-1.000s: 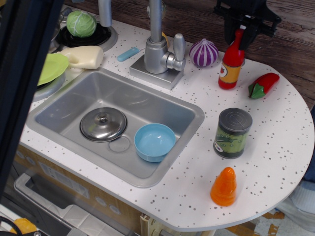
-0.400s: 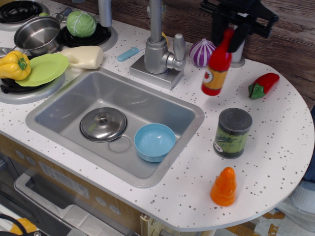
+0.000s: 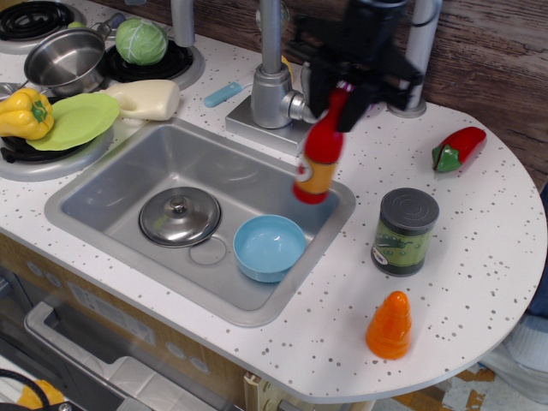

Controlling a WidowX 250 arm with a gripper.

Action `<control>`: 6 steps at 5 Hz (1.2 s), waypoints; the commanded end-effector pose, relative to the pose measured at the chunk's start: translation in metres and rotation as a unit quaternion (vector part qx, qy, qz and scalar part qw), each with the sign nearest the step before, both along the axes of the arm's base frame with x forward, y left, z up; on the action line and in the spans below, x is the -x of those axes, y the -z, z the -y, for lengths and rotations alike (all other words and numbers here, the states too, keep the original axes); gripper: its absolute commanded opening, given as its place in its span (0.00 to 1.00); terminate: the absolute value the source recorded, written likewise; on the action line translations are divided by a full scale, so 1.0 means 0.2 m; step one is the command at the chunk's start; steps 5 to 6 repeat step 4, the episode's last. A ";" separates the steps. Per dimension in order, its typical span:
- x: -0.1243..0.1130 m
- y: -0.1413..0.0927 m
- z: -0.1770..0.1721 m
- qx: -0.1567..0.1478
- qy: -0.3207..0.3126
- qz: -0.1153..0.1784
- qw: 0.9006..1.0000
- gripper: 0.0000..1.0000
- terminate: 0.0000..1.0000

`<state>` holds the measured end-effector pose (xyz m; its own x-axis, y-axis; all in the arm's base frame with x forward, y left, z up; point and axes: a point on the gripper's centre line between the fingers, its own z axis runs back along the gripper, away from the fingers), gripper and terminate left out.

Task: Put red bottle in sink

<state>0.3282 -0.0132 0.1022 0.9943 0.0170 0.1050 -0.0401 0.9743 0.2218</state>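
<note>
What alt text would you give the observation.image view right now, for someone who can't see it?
The gripper holds the red bottle by its neck, hanging tilted above the right rear corner of the sink. In the basin lie a steel lid and a blue bowl; a can, orange cone and chili pepper stand on the counter.

Inside the sink [image 3: 111, 184], a lid [image 3: 180, 217] and blue bowl [image 3: 270, 247] sit around the middle. The front stretch is bare. The faucet [image 3: 272, 77] stands behind the rim.
</note>
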 end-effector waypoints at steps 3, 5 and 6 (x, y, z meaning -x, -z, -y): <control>0.21 0.17 -0.31 -0.007 -0.001 0.016 1.000 0.00 0.00; 0.26 0.25 -0.38 -0.004 0.010 0.013 1.000 0.00 1.00; 0.26 0.25 -0.38 -0.004 0.010 0.013 1.000 0.00 1.00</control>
